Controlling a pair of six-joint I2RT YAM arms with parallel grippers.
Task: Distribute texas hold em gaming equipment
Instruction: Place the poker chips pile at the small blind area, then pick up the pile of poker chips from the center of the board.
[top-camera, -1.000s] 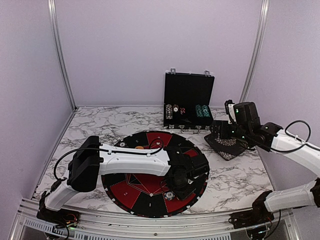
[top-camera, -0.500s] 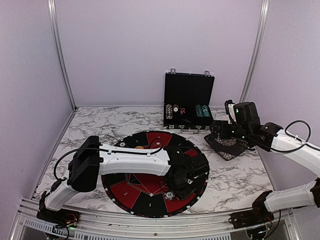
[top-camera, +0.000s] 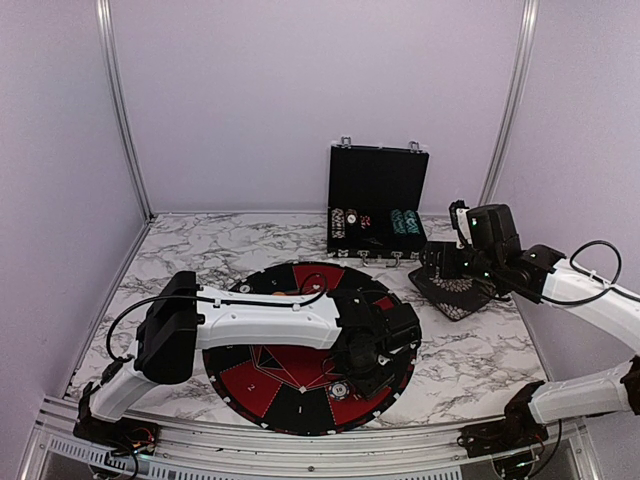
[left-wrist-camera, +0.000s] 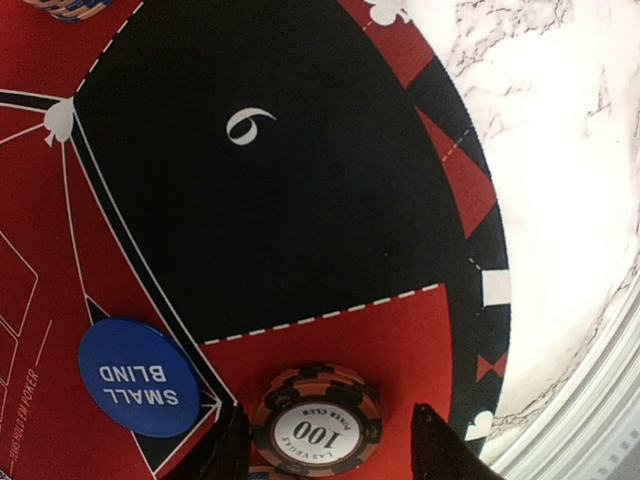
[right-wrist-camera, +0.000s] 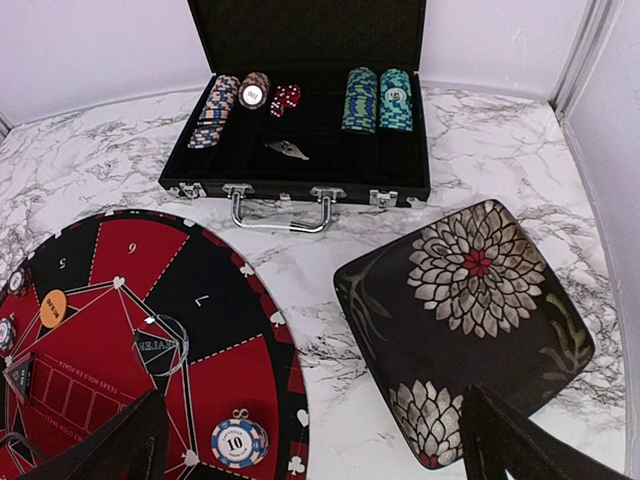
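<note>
A black-and-orange 100 poker chip (left-wrist-camera: 317, 420) lies flat on a red wedge of the round mat (left-wrist-camera: 300, 200). My left gripper (left-wrist-camera: 330, 452) is open, and its dark fingers (left-wrist-camera: 228, 450) stand either side of the chip with a gap. Beside it lies the blue SMALL BLIND disc (left-wrist-camera: 140, 378). My right gripper (right-wrist-camera: 315, 450) hangs wide open and empty over the marble between the mat and the dish. Below it I see a blue-and-white 10 chip (right-wrist-camera: 240, 442), a clear dealer disc (right-wrist-camera: 158, 348) and an orange disc (right-wrist-camera: 53, 307). Rows of chips (right-wrist-camera: 378, 100) stand in the case.
The open black case (top-camera: 377, 190) stands at the back of the table. The black flower-patterned square dish (right-wrist-camera: 470, 320) sits right of the mat (top-camera: 260, 385), under my right arm (top-camera: 500, 250). My left arm (top-camera: 260, 325) stretches across the mat. Metal rails edge the table.
The left gripper's jaws have parted from the 100 chip, which now lies free on the mat. The right arm has not moved.
</note>
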